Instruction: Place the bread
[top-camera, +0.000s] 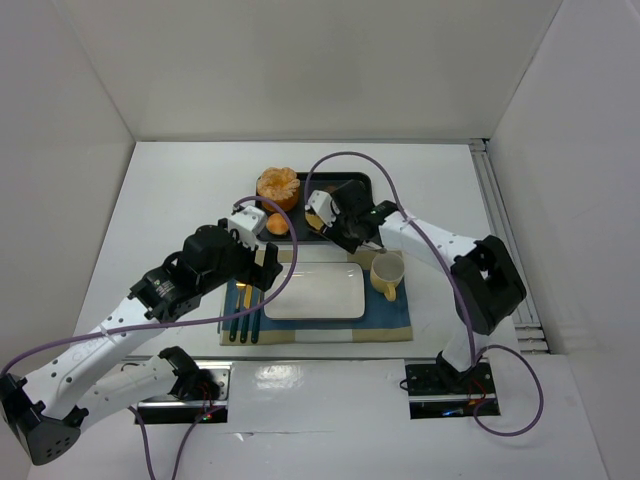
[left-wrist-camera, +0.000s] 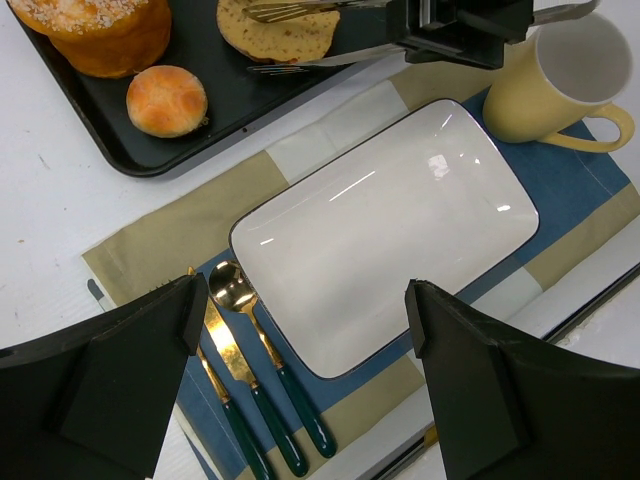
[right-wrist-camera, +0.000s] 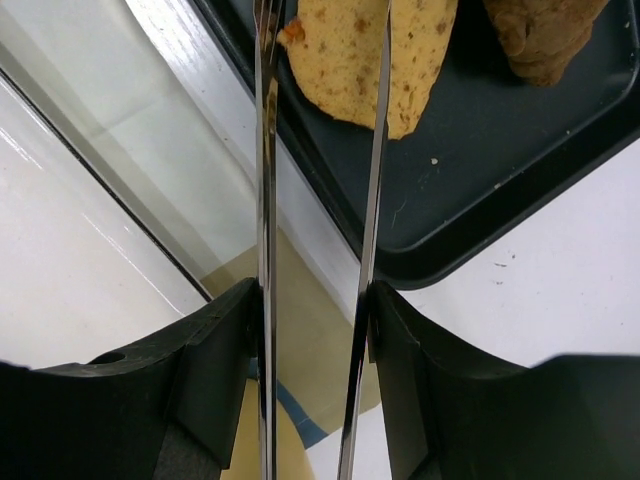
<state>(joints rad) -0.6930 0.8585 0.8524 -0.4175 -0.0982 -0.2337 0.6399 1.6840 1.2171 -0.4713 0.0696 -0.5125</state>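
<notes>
Right end effector, tipped with long thin metal blades, reaches left over the black tray; the blades stand apart, gripping nothing, laid across the bread, which lies flat on the tray and spreads past only one; its long axis I cannot tell, the frame cutting it off. Left end effector hangs open above the white plate, so the right arm is plainly nearer.

One black tray, one white rectangular plate, one yellow cup, one blue and tan placemat, three green-handled pieces of cutlery, one bread slice, one round bun, one sugared pastry, one brown pastry, two robot arms.
</notes>
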